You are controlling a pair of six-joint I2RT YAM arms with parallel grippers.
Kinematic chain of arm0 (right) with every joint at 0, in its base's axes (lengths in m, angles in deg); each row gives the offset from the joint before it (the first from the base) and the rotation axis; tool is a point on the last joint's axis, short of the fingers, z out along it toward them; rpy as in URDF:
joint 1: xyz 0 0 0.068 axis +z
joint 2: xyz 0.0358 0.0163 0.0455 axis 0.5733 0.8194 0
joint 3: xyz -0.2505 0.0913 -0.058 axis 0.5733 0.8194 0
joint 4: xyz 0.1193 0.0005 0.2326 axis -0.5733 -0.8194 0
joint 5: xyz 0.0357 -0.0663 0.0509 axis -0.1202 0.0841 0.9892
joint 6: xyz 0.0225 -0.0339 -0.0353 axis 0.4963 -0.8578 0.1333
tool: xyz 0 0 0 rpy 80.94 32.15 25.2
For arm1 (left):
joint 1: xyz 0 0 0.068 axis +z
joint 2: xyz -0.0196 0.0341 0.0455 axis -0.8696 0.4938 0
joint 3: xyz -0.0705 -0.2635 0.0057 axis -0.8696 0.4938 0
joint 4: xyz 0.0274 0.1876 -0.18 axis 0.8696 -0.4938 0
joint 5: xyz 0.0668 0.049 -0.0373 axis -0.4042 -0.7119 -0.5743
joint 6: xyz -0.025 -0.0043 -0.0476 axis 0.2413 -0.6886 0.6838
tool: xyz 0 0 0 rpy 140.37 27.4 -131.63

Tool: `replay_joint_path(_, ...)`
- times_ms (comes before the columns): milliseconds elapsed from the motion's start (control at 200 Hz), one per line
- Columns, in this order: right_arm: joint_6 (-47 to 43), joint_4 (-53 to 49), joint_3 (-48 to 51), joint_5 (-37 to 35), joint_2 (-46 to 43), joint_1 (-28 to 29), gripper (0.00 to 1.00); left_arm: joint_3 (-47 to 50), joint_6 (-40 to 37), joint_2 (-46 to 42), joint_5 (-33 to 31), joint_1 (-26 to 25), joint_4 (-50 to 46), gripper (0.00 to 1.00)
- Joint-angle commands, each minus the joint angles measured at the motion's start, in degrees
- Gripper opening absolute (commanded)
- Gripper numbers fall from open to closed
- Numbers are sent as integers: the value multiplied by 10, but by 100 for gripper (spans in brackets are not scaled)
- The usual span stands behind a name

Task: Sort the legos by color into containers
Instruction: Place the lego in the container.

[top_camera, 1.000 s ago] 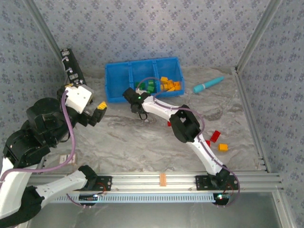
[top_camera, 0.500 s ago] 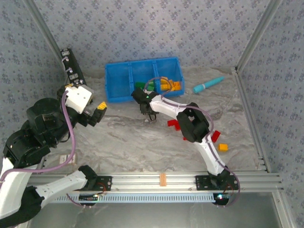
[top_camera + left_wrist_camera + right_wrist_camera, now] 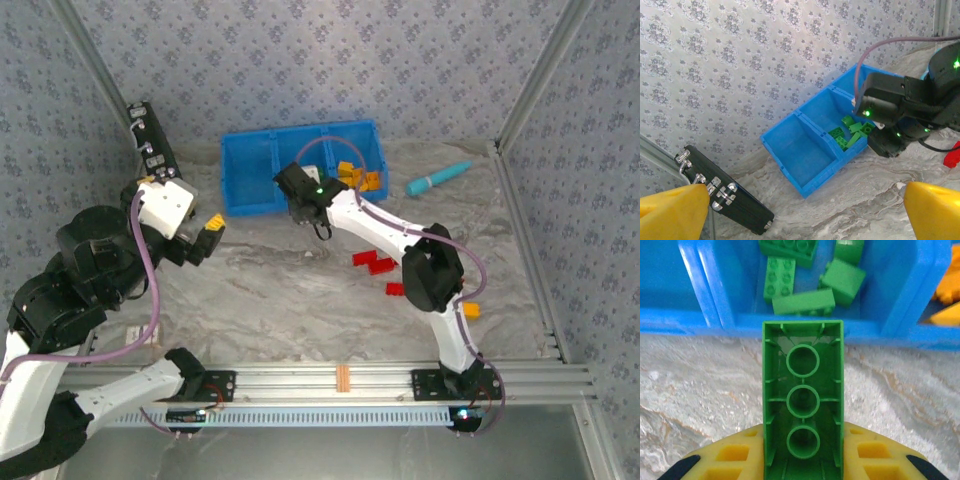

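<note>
My right gripper (image 3: 803,462) is shut on a green lego (image 3: 803,400), whose hollow underside faces the wrist camera. It hangs just before the front wall of the blue bin (image 3: 790,322), in line with the middle container, which holds several green legos (image 3: 805,302). From above, the right gripper (image 3: 308,207) sits at the bin's (image 3: 248,178) near edge. Orange-yellow legos (image 3: 360,178) lie in the right container. The left container (image 3: 800,150) is empty. Red legos (image 3: 372,262) and an orange one (image 3: 470,310) lie on the table. My left gripper (image 3: 205,238) stands open at the left, holding nothing.
A teal stick (image 3: 438,179) lies right of the bin. A black panel with silver parts (image 3: 150,140) leans at the back left. Patterned walls and metal frame posts close in the table.
My right arm has swung toward the bin's middle container with the green lego, and its elbow has shifted right, uncovering red legos on the table. The left arm has not moved.
</note>
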State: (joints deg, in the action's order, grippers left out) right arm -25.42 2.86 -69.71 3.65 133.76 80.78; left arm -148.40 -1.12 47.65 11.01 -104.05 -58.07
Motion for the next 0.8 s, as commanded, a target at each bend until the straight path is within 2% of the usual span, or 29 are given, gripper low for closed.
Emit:
replay_joint_path(0, -48, -9, -64, -5, 48, -19, 28, -6, -10, 3, -16, -4, 16, 100)
replay_joint_path(425, -86, -13, -301, 69, 225, -84, 29, -12, -22, 24, -42, -2, 11, 100)
replay_joint_path(600, -83, 1, -324, 89, 250, -95, 39, -24, -21, 35, -44, 0, 5, 100)
replay_joint_path(795, -105, 5, -305, 105, 227, -90, 56, -22, -21, 37, -42, 1, 6, 100)
